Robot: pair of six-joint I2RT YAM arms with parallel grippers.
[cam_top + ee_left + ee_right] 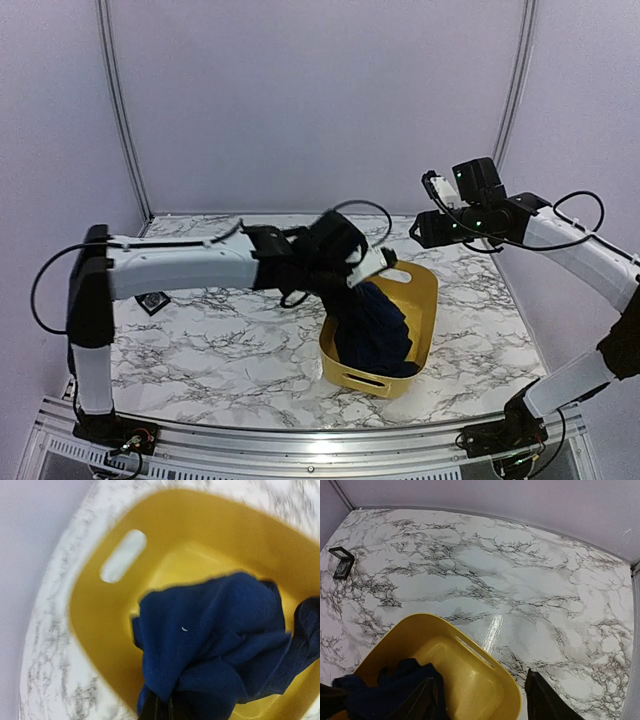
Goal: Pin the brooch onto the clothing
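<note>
Bases of both arms are seen at the near edge of the marbled counter [230, 340]. Yellow basket [372, 380] is set right of centre, closer to the right edge than the left, roughly midway between the near and far edges. A slot handle is cut in its end wall.

Navy shirt [375, 320] is bunched inside the basket, with its top raised above the rim. Print and label cannot be made out. Left gripper [161, 711] is stretched across from the left side to just above the basket and is clenched on a fold of the shirt. In the left wrist view the cloth is gathered tight at the dark fingertips and hangs over the basket floor.

Small black box [152, 302] is placed by the left edge, well apart from the basket. Its contents cannot be told.

Right gripper [482, 677] is held high near the far right corner and aimed down at the counter. Its fingers are spread wide, with nothing grasped between them.
</note>
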